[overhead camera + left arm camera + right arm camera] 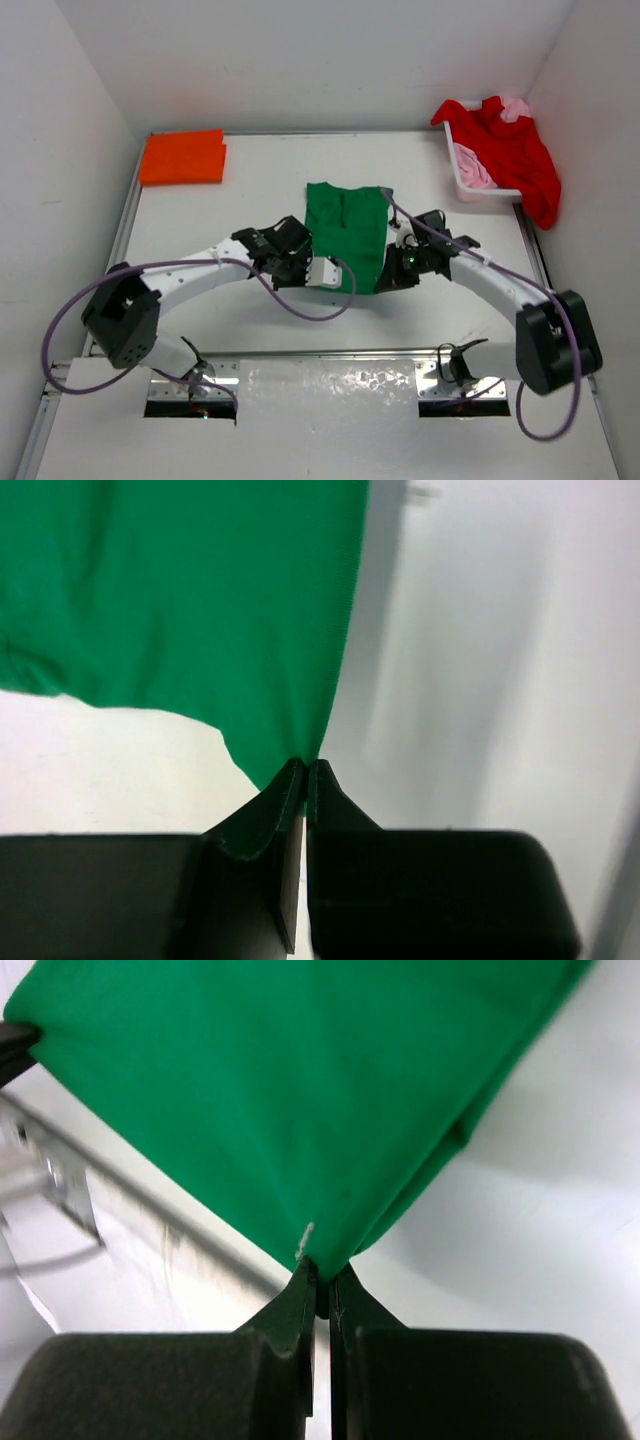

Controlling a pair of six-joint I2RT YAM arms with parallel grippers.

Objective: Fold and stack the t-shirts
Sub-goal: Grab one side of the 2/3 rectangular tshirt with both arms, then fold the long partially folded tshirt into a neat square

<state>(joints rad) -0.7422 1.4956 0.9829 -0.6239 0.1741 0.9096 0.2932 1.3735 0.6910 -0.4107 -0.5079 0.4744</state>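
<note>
Green t-shirt (345,232) sits centre of the top view, on the table (250,180) with its bottom edge lifted, as a narrow upright rectangle. It looks already folded lengthwise.

Left gripper (305,770) is clamped on the shirt's lower-left corner, jaws together with just a point of cloth between the tips. Right gripper (322,1275) is the same on the lower-right corner, pinched tight on the fabric. In the top view both sit at the bottom edge of the shirt, one on each side.

Orange t-shirt (182,157) is folded at upper left. Red t-shirt (515,150) and pink t-shirt (475,172) are bunched in and over the basket (462,185) at upper right, not yet folded.

Handling notes:
- Cloth is light, limp and has no stiffness of its own, so it will sag between the two grips and drape wherever it's let go.
- The corners are the right place to hold. Keep the hem taut between the arms or the middle will belly and wrinkle.
- The pinches are very shallow, right at the tips, so there's a slip risk on a fast lift.
- The right wrist view shows a doubled edge on the right of the frame. I can't tell whether every layer is in that pinch; a loose under-layer would trail.

Likely step: carry the bottom edge up toward the collar for the cross fold.
</note>
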